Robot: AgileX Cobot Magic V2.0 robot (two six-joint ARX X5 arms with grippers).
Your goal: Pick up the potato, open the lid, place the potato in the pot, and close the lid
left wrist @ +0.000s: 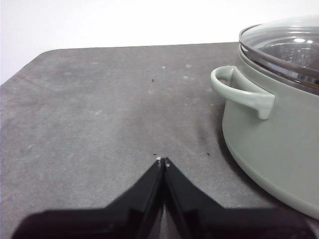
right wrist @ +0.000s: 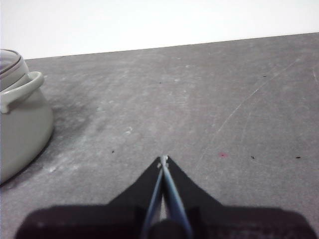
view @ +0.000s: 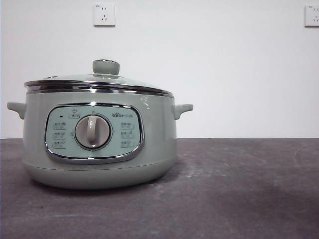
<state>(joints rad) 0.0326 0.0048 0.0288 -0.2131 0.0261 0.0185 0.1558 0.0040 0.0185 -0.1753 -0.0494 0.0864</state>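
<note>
Both pincers, left gripper (left wrist: 162, 162) and right gripper (right wrist: 163, 159), rest pinched together, empty. No potato shows anywhere; the pot (view: 99, 144), lid (view: 99, 83) seated, sits beside each, so locating it comes first.

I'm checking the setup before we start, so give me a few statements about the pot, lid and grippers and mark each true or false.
1. The lid sits closed on the pot. True.
2. The left gripper is shut and holds nothing. True.
3. The right gripper grips the lid's knob. False: it is shut, apart from the pot, over the table.
4. A potato lies in front of the pot. False: none is visible in any view.
</note>
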